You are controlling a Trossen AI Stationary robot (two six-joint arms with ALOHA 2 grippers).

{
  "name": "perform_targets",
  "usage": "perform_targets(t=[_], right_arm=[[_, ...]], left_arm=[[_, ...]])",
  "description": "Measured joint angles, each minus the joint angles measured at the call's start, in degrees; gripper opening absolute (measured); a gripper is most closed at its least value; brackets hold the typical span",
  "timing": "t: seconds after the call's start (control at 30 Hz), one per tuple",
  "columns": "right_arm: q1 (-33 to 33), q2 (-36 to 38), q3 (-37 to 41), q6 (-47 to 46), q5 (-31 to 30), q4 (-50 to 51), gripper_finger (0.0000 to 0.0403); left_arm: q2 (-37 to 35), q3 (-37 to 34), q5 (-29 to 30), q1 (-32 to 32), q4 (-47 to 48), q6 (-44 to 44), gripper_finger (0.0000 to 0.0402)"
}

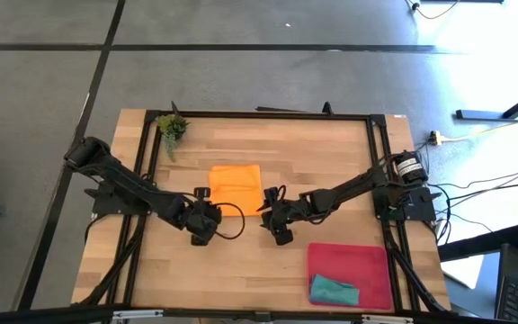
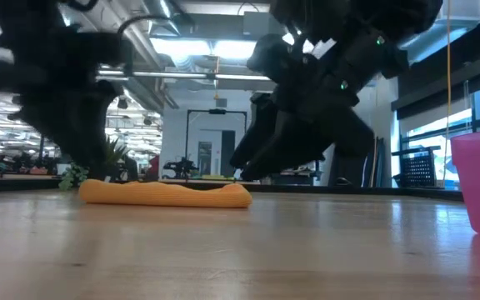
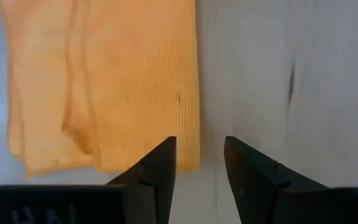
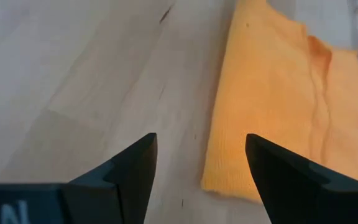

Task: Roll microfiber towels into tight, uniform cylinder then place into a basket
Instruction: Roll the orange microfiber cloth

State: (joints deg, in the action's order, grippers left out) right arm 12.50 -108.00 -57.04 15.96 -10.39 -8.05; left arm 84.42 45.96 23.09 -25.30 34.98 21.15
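I see the orange towel [image 1: 236, 186] lying flat and folded on the wooden table [image 1: 331, 162], just ahead of both claws. The teal towel [image 1: 334, 291] is already inside the red-pink basket [image 1: 367, 261], which stands well apart behind the right gripper [image 1: 272, 200].

I judge the orange cloth to be light, soft and limp. It will bend and slide on the smooth wood, and its layers can separate, so I would take hold at the 2 near corners and pinch all layers together.

The left gripper [image 3: 199, 163] hangs low over the table with its 2 fingers spread and empty; the towel's near corner lies just in front of 1 finger. The right gripper has its fingers spread wider, also holding nothing, and the other near corner of the towel lies between and just past them.

Both arms reach inward from the table's 2 sides, stretched low, wrists pointing toward the cloth. The rolling is not yet started, I think.
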Motion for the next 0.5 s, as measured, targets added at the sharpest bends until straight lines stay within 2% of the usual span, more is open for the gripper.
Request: perform_targets(t=[0.2, 0.5], right_arm=[[-0.32, -2.38, -0.02, 2.35, -0.48, -3.73, 0.0245], [-2.71, -5.88, -0.10, 2.29, -0.44, -5.29, 0.0245]], left_arm=[[3.28, -0.07, -0.07, 0.29, 0.16, -0.31, 0.0129], [3.42, -0.05, 0.24, 0.50, 0.11, 1.15, 0.0126]])
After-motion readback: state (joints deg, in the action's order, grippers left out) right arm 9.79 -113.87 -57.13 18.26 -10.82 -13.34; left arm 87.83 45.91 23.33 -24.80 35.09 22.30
